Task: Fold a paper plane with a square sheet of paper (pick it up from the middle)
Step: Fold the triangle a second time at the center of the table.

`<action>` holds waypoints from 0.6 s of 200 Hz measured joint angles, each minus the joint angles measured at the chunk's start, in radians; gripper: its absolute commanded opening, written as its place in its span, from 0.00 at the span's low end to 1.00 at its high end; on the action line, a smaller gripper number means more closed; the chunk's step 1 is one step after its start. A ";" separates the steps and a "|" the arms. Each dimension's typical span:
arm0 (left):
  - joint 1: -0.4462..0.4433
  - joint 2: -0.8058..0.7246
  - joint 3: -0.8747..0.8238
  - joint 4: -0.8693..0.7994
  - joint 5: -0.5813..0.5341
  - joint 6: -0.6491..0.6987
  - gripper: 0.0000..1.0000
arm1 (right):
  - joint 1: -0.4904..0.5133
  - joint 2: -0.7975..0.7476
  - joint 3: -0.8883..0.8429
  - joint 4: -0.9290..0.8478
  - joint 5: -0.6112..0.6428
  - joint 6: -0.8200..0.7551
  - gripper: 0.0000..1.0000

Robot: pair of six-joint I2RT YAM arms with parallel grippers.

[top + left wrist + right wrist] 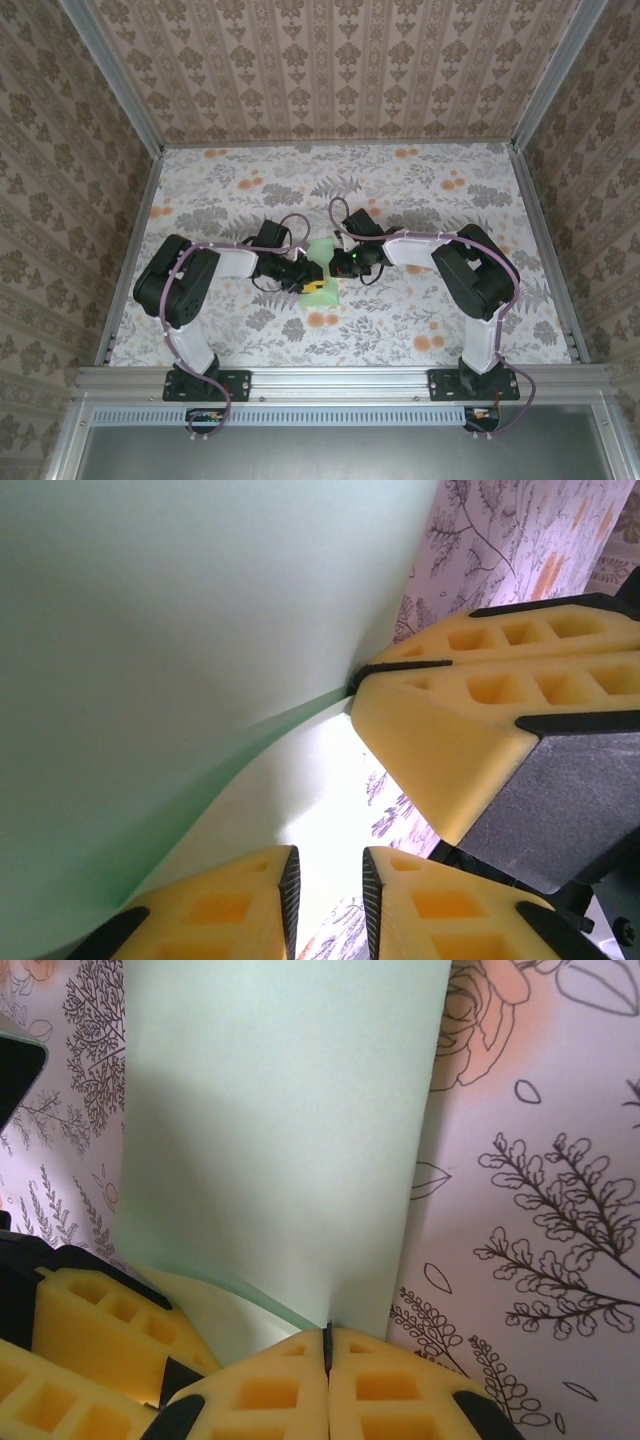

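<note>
The square sheet of paper [322,256] is pale mint green and lifted off the table between both grippers, bent into a loose curve [180,630]. My right gripper [327,1345] is shut on the sheet's near edge, and the sheet [280,1140] rises flat above its pads. In the left wrist view that same right gripper [355,678] pinches the paper's edge. My left gripper [330,905] stands just below it with a narrow gap between its jaws; the sheet's bright underside shows past the gap. Its yellow fingers [95,1325] sit at lower left. The paper plane is out of view.
The floral-patterned tabletop [400,190] stretches around the grippers inside a metal-framed enclosure with patterned walls [330,70]. Both arms meet over the table's middle, the left gripper [313,284] close beside the right gripper [340,266].
</note>
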State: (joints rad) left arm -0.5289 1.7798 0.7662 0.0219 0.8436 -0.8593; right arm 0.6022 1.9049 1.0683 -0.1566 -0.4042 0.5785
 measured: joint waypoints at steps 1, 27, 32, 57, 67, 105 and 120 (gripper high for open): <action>0.000 0.000 0.000 -0.001 -0.001 0.000 0.25 | 0.000 0.000 0.000 0.000 0.000 0.000 0.07; -0.001 0.002 0.011 -0.028 -0.013 0.000 0.23 | 0.001 0.000 0.002 -0.002 0.000 0.000 0.06; -0.001 0.002 0.013 -0.034 -0.016 0.000 0.23 | 0.001 0.000 0.002 -0.002 0.000 0.000 0.06; -0.006 0.002 0.027 -0.069 -0.040 0.001 0.21 | 0.001 0.000 0.002 -0.003 -0.002 0.000 0.06; -0.010 0.002 0.034 -0.083 -0.052 0.004 0.20 | 0.001 0.000 0.002 -0.003 -0.003 0.000 0.06; -0.026 0.002 0.056 -0.132 -0.094 0.023 0.20 | 0.001 0.000 0.002 -0.005 -0.003 0.000 0.06; -0.032 0.002 0.064 -0.148 -0.110 0.027 0.19 | 0.001 -0.001 0.002 -0.005 -0.003 0.000 0.07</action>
State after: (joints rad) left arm -0.5606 1.7813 0.8303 -0.1257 0.7334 -0.8326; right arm 0.6029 1.9041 1.0698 -0.1619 -0.4072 0.5789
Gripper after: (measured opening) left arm 0.193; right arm 0.067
